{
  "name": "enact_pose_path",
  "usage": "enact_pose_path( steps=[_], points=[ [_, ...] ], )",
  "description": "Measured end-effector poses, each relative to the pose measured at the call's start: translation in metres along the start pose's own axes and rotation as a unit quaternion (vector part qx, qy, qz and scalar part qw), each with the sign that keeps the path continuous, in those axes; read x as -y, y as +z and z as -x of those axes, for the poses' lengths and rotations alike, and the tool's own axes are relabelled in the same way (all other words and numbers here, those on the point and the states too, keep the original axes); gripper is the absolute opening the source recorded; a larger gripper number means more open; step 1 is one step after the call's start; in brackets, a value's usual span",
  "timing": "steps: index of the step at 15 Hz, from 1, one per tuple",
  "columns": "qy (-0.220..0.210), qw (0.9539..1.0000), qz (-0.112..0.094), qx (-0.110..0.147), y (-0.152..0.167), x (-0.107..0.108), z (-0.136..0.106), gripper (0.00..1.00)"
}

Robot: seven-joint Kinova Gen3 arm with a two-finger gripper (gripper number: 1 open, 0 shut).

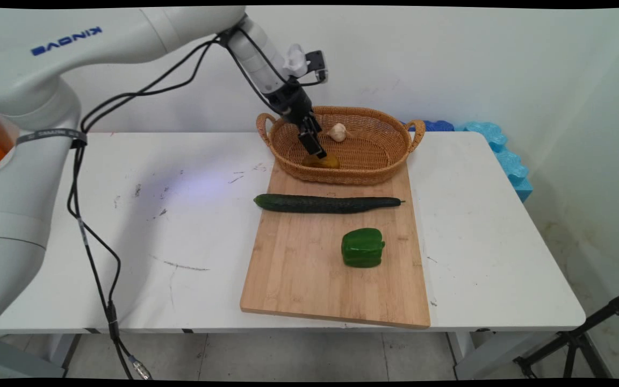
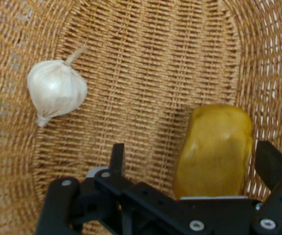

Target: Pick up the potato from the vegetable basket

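My gripper (image 1: 314, 149) reaches down into the woven wicker basket (image 1: 390, 166) at the back of the table. In the hand view the gripper (image 2: 193, 152) is open, and a yellow-brown rounded vegetable (image 2: 214, 152) lies on the basket floor between its fingers. The vegetable sits close to the right finger (image 2: 272, 164) and clear of the left finger (image 2: 116, 157). From the main view only a small part of the yellow vegetable (image 1: 326, 161) shows under the hand. A white garlic bulb (image 2: 56, 90) lies apart from it in the basket, the same garlic bulb (image 1: 338, 131) seen just right of the hand.
A wooden cutting board (image 1: 299, 269) lies in front of the basket, its far end under the basket. On it lie a long dark cucumber (image 1: 325, 203) and a green bell pepper (image 1: 362, 247). Blue foam (image 1: 503, 150) sits at the table's far right edge.
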Motion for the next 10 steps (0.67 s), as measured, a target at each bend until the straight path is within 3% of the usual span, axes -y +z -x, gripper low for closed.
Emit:
enact_pose_path(
  steps=[10],
  points=[
    [-0.061, 0.9975, 0.034, 0.007, 0.034, 0.005, -0.008, 1.0]
  ],
)
